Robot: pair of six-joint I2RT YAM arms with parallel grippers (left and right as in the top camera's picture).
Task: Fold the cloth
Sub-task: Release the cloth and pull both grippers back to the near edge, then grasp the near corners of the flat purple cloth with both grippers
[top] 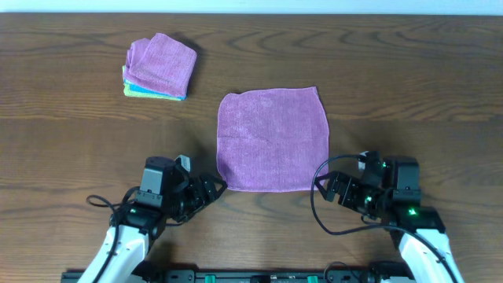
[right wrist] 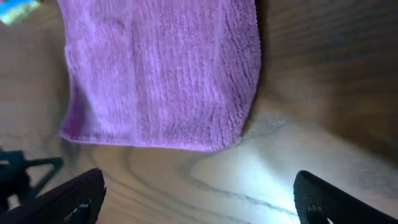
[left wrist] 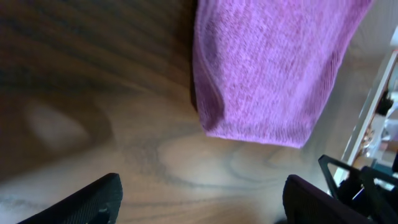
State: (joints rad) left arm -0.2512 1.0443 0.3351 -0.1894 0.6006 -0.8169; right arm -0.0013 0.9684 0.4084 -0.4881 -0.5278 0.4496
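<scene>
The purple cloth [top: 271, 140] lies spread flat in the middle of the wooden table [top: 409, 79], roughly square. My left gripper [top: 214, 189] sits just off the cloth's near left corner, and my right gripper [top: 324, 187] just off its near right corner. In the left wrist view the cloth [left wrist: 267, 68] lies ahead of the left gripper [left wrist: 202, 196], whose dark fingers [left wrist: 93, 200] stand wide apart over bare wood. From the right wrist the cloth [right wrist: 161, 74] shows beyond the open right gripper [right wrist: 199, 196], with nothing between its fingers [right wrist: 326, 200].
A neat stack of purple, teal and yellow-green cloths [top: 159, 67] rests at the back left of the table. Cables trail from both arms along the table's front edge.
</scene>
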